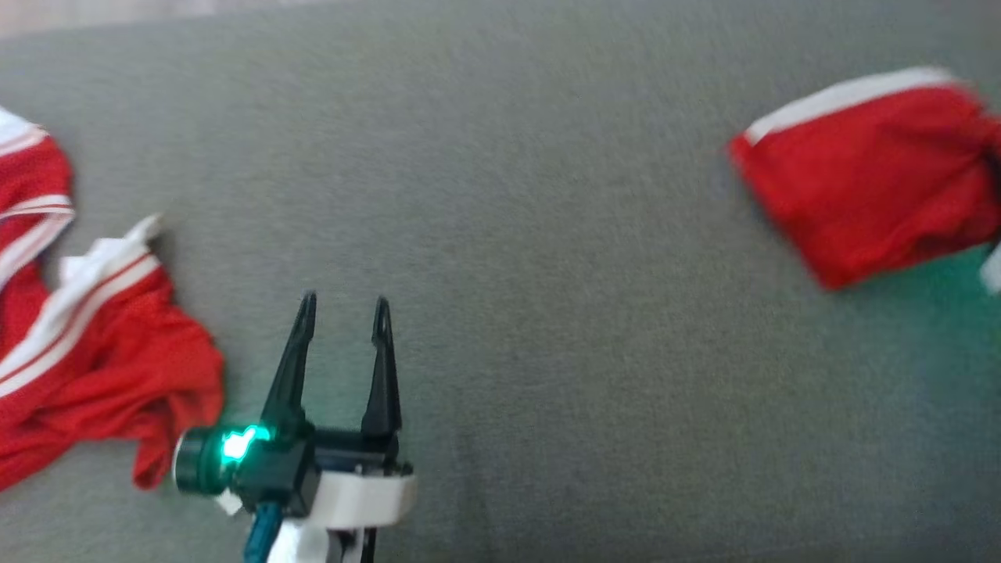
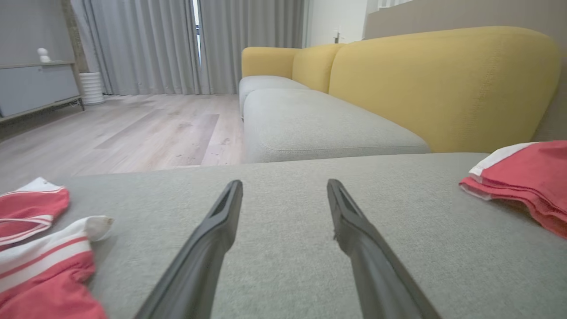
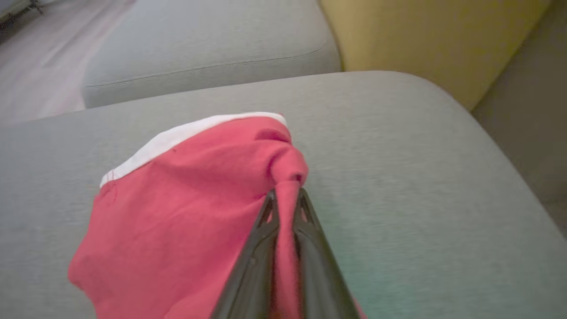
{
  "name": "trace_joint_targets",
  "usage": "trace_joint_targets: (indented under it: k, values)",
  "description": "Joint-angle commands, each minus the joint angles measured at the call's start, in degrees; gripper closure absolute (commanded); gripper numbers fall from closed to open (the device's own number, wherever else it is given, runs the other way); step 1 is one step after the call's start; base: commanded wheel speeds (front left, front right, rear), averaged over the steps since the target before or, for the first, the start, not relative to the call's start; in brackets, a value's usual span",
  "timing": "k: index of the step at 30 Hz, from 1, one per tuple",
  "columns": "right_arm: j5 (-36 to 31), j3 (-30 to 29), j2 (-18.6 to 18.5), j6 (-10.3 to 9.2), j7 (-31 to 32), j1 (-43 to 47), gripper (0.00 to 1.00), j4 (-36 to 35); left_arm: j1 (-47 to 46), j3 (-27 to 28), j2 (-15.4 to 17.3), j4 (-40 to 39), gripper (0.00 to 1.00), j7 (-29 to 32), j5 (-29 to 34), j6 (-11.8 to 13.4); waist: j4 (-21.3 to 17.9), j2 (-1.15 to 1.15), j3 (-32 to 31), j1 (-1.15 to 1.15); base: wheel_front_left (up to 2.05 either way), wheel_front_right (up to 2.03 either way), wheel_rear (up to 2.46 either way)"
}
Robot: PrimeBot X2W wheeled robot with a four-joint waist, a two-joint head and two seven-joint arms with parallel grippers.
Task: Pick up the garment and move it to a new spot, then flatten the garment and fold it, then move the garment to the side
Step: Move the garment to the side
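Observation:
A folded red garment (image 1: 868, 180) with a white band lies at the far right of the grey cushion (image 1: 547, 234). In the right wrist view my right gripper (image 3: 285, 193) is shut on a bunched fold of this garment (image 3: 186, 208), with red cloth pinched between the fingers. My left gripper (image 1: 344, 305) stands open at the lower left with nothing between its fingers (image 2: 208, 248), low over bare cushion. In the left wrist view the garment (image 2: 527, 177) sits far off to the right of the left gripper (image 2: 284, 184).
A second, crumpled red garment (image 1: 86, 352) with white stripes lies at the cushion's left edge, close to my left gripper. A yellow sofa back (image 2: 443, 84) rises beyond the cushion, with wooden floor (image 2: 133, 128) to the left. The cushion's rounded corner (image 3: 443, 93) drops off near the held garment.

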Motion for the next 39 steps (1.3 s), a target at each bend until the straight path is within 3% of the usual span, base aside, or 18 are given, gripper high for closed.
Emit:
trace_joint_targets:
  k: [1,6,7,8,12,17,24,31,34,39]
  values:
    - [-0.98,-0.55,-2.87,-0.05,-0.54,-1.09,1.0,-0.36,-2.19,1.3,-0.37,-1.58,0.0,-0.46,0.57,-0.2,-2.92,0.0,3.7,-0.01,0.0,0.0,0.0]
    - [-5.73,-4.12,-6.07,-0.05,-1.83,-4.5,1.0,2.37,-5.11,2.06,-0.37,-1.32,0.0,-0.46,1.5,-0.9,-4.24,0.0,6.37,-0.01,0.0,0.0,0.0]
    - [-7.1,-4.9,-6.35,-0.05,-2.32,-4.99,0.87,3.11,-5.44,2.24,-0.37,-1.2,0.0,-0.46,1.6,-1.05,-4.37,0.0,6.57,-0.01,0.0,0.0,0.0]
    - [-8.77,-5.8,-6.5,-0.05,-3.44,-5.51,0.0,3.79,-5.69,2.42,-0.37,-1.05,0.0,-0.46,1.66,-1.2,-4.47,0.0,6.66,-0.01,0.0,0.0,0.0]
    - [-15.95,-8.56,-4.57,-0.05,-8.85,-6.86,0.0,5.67,-5.91,2.93,-0.37,-0.15,0.0,-0.46,1.43,-1.66,-4.54,0.0,5.17,-0.01,0.0,0.0,0.0]
    - [-23.79,-10.55,2.17,-0.05,-14.03,-5.68,0.0,5.84,-4.1,2.56,-0.37,0.42,0.0,-0.46,0.39,-1.13,-3.63,0.0,0.01,-0.01,0.0,0.0,0.0]
    - [-21.73,-7.17,15.13,-0.05,-16.06,5.58,0.0,-0.2,1.0,2.7,-0.37,1.75,0.0,-0.46,-2.64,0.59,-0.74,0.0,-9.96,-0.01,0.0,0.0,0.0]
    - [-22.52,-3.93,22.23,-0.05,-20.01,16.91,0.0,-5.39,5.94,3.3,-0.37,2.55,0.0,-0.46,-4.38,1.91,2.25,0.0,-16.82,-0.01,0.0,0.0,0.0]
    - [-25.35,-6.04,25.62,-0.05,-21.16,21.27,0.0,-9.81,7.37,3.38,-0.37,0.48,0.0,-0.46,-4.4,2.89,3.71,0.0,-18.15,-0.01,0.0,0.0,0.0]
    - [-30.63,-11.64,29.82,-0.05,-21.24,30.78,0.0,-25.39,10.17,3.18,-0.37,-3.9,0.0,-0.46,-3.0,2.88,5.17,0.0,-19.79,-0.01,0.0,0.0,0.0]
